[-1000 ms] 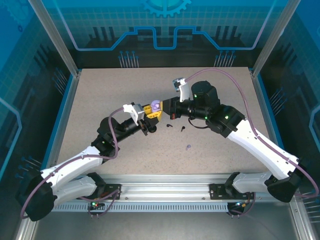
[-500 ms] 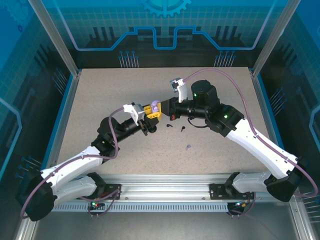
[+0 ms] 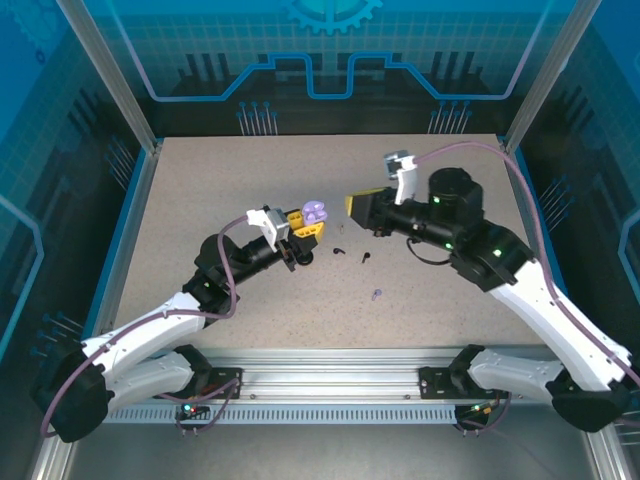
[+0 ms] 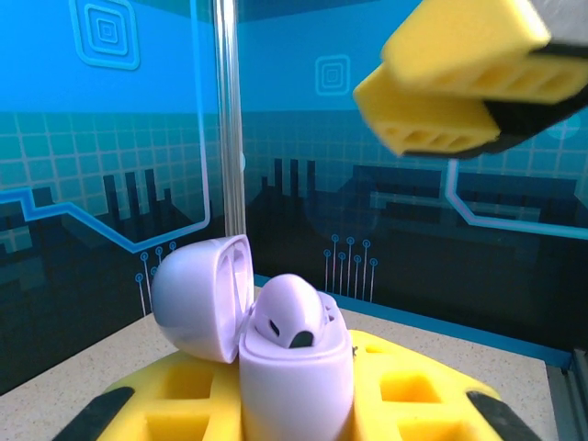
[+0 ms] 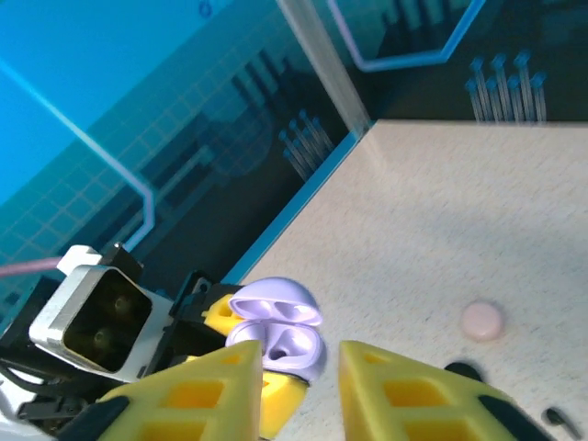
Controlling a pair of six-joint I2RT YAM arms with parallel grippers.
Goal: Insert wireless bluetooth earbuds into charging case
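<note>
My left hand (image 3: 303,229) is squeezed shut on the purple case (image 3: 315,212). It holds the case up over the worktop (image 3: 200,190), near the middle. In the left wrist view the case sits low between the yellow fingers (image 4: 175,400). Its lid (image 4: 202,299) is flipped open and leans off to the left. A purple earbud (image 4: 292,317) sits inside the case, with its round top poking up.

My right hand (image 3: 358,207) is just to the right of the case and is not touching it. In the right wrist view its two fingers (image 5: 216,390) stand a little apart. There is a gap between them and nothing is in the gap. In the left wrist view I see that hand up high on the right, above the case.

A black earbud (image 3: 338,251) lies on the worktop just in front of the two hands. A second black earbud (image 3: 365,256) lies near it, a bit to the right, and they do not touch. A loose purple earbud (image 3: 376,295) lies by itself, closer to my side of the worktop.

In the right wrist view a small round pink thing (image 5: 481,320) lies flat on the worktop, off to the right of the case. I cannot tell what it is.
</note>
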